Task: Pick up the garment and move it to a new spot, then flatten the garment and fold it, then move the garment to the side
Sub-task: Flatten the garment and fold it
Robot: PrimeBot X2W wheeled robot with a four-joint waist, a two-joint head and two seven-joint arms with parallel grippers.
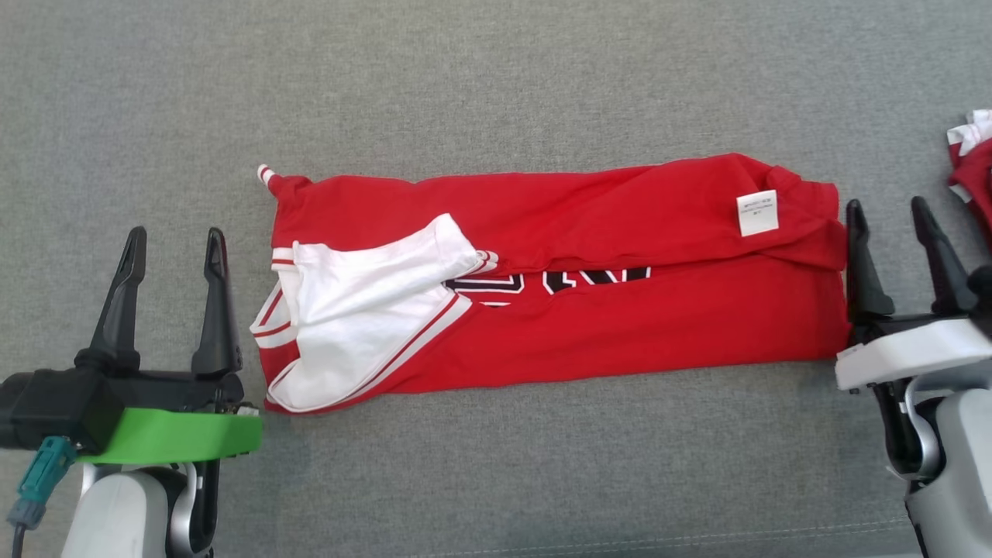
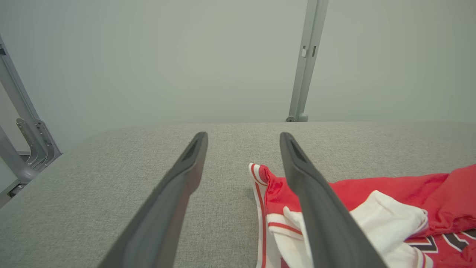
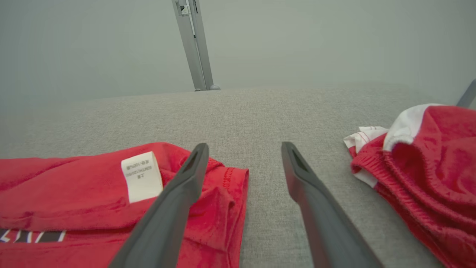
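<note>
The garment [image 1: 589, 310] is a red shirt with white sleeves and black lettering, folded into a long band across the grey surface. A white care label [image 1: 757, 211] shows near its right end. My left gripper [image 1: 177, 246] stands open just left of the shirt's sleeve end, nothing between its fingers. My right gripper [image 1: 887, 215] is open at the shirt's right edge, its left finger against the red cloth. The left wrist view has the sleeve end [image 2: 386, 219] to the right of the open gripper [image 2: 243, 138]. In the right wrist view the labelled end [image 3: 93, 193] lies left of the open gripper [image 3: 243, 147].
A second red and white garment [image 1: 973, 159] lies bunched at the far right edge, close to my right gripper, also in the right wrist view [image 3: 427, 167]. Grey metal frame posts [image 2: 306, 59] stand beyond the far edge of the padded surface [image 1: 496, 85].
</note>
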